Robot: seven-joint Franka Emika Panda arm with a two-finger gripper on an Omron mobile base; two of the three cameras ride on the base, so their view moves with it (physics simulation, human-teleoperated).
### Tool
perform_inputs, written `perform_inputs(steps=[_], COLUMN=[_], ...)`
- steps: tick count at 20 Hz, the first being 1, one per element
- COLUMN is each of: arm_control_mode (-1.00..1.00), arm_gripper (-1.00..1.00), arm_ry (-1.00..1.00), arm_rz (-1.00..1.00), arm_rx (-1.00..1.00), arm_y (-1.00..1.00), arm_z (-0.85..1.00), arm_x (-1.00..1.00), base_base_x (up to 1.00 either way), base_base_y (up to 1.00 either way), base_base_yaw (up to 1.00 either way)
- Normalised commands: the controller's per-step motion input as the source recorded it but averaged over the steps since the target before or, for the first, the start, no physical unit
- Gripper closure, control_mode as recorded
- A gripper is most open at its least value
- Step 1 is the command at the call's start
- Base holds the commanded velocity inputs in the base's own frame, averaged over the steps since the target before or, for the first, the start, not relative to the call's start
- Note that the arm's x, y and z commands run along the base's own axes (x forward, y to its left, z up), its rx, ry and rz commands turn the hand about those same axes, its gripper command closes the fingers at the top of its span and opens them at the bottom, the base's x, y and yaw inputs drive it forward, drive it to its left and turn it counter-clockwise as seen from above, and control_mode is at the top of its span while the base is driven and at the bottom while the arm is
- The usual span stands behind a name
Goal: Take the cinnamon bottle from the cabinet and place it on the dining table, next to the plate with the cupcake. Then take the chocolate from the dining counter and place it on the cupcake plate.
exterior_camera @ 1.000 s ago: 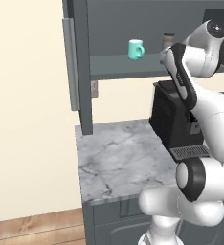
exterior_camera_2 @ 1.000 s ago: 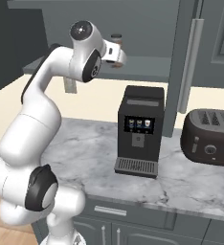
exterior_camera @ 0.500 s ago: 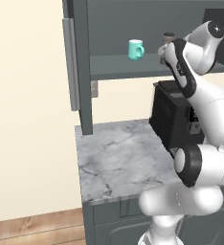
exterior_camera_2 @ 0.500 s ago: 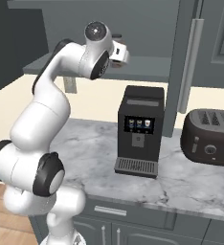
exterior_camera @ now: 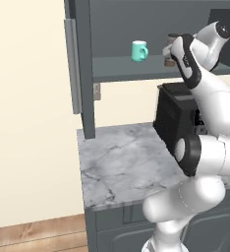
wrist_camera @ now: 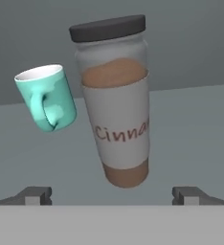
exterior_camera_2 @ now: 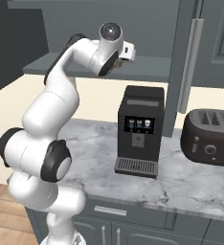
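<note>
The end effector, jaws spread wide and empty, faces the clear, dark-capped cinnamon bottle beside a teal ceramic mug.

Base pair flanking; hand camera close.

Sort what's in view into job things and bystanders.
Job: cinnamon bottle, cabinet, hand open in front of the bottle.
Bystanders: teal mug, coffee machine, toaster, marble counter.
</note>
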Motion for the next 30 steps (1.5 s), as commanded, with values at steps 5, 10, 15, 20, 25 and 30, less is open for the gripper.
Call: perform_inputs(steps=[5,10,15,20,25,30], arm_control_mode=[-1.0,-1.0,-1.0,-1.0,-1.0,-1.0], arm_gripper=[-1.0,-1.0,-1.0,-1.0,-1.0,1.0], arm_ry=[0.0,0.0,0.0,0.0,0.0,0.0], arm_rz=[0.01,0.0,0.0,0.0,0.0,0.02], arm_rx=[0.0,0.0,0.0,-0.01,0.0,0.0], arm_y=[-0.04,0.0,0.0,0.0,-0.01,-0.02], arm_z=[-0.03,-0.06,-0.07,-0.15,-0.09,-0.01], arm_x=[0.29,0.28,0.18,0.11,0.24,0.01], base_base_x=[0.0,0.0,0.0,0.0,0.0,0.0], base_base_y=[0.0,0.0,0.0,0.0,0.0,0.0], base_base_yaw=[0.0,0.0,0.0,0.0,0.0,0.0])
